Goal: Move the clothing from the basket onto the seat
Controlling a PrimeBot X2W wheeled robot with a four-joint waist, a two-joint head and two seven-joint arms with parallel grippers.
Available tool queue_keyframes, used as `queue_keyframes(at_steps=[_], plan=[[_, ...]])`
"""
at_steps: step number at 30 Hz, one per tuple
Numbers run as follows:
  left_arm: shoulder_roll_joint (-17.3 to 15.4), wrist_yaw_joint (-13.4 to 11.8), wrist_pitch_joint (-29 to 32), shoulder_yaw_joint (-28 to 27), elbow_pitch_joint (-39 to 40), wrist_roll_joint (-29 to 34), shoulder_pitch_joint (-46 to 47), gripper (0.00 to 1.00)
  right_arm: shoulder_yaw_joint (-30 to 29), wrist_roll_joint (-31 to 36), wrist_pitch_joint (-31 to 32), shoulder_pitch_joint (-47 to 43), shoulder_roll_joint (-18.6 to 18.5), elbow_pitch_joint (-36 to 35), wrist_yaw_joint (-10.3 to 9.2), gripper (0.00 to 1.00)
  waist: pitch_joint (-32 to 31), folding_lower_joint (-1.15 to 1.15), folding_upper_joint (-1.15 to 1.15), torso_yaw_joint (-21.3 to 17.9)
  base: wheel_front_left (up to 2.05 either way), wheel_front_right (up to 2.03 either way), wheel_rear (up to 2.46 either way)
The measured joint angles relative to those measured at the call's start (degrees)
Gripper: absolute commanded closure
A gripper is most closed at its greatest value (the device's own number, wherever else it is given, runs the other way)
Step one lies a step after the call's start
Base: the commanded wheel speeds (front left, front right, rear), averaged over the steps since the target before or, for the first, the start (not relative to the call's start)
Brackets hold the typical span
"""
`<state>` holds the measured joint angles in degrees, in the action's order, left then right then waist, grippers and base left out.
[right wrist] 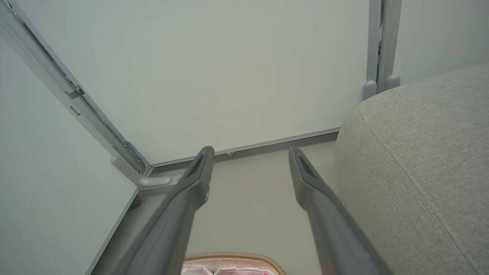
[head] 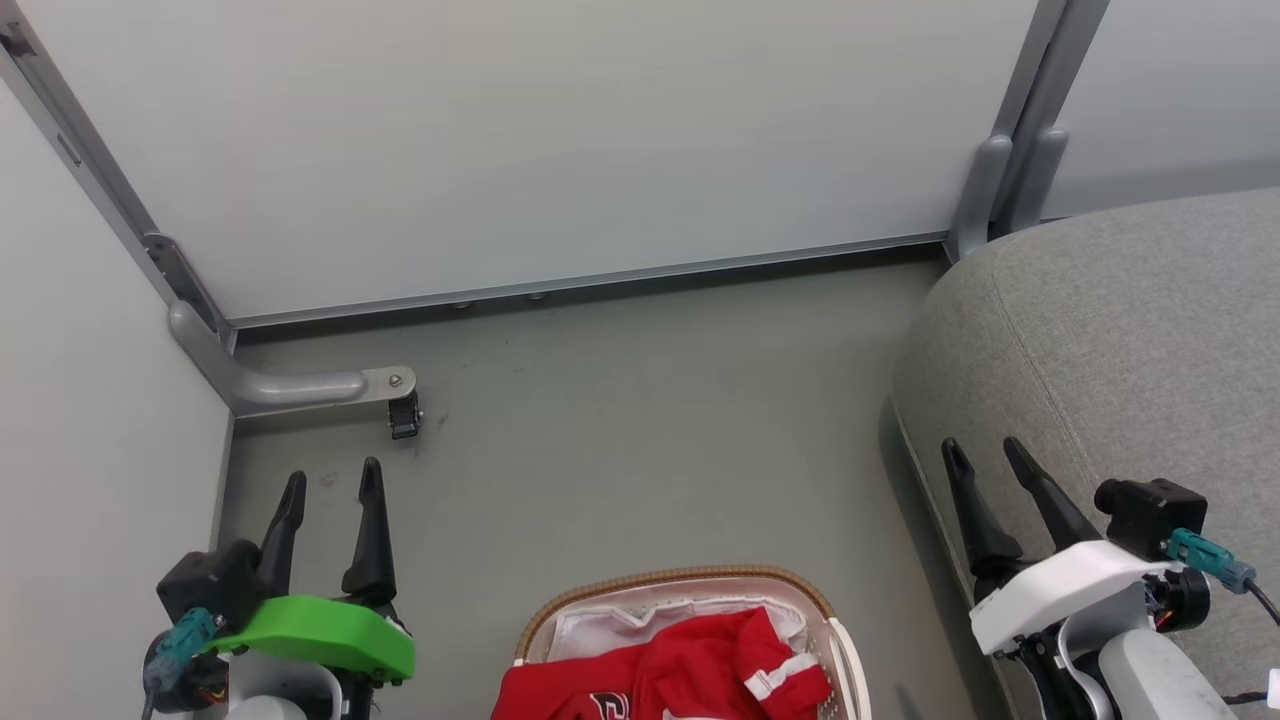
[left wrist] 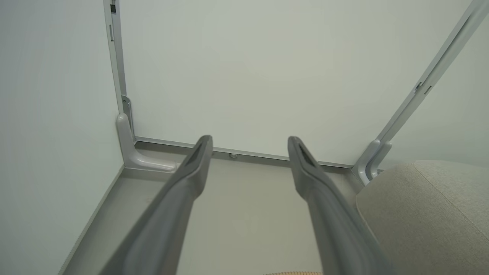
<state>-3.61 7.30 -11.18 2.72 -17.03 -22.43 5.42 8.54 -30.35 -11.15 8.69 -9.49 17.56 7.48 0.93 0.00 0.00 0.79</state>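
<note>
Grey floor (head: pixel 650 420) holds basket (head: pixel 690 577) — clothing (head: pixel 700 660) cropped below.

Grey floor (head: pixel 640 420) carries the basket (head: pixel 690 574) and, seemingly, the seat (head: pixel 1120 340).
</note>
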Motion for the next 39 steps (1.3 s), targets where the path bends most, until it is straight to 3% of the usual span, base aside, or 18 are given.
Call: queue_keyframes(at_steps=[20,39], plan=[[0.21,0.02,-2.36,0.4,-0.36,8.39,0.2,0.0,-0.63,9.78,-2.35,0.27,0.11,1.09,0.0,0.0,0.19,0.0,0.0,0.09,0.0,0.0,0.0],[0.4,0.09,-3.86,3.32,-1.18,12.98,0.27,0.0,0.33,14.32,-3.85,1.32,-0.37,0.31,0.01,0.0,1.38,0.0,0.0,-0.03,0.0,0.0,0.0]])
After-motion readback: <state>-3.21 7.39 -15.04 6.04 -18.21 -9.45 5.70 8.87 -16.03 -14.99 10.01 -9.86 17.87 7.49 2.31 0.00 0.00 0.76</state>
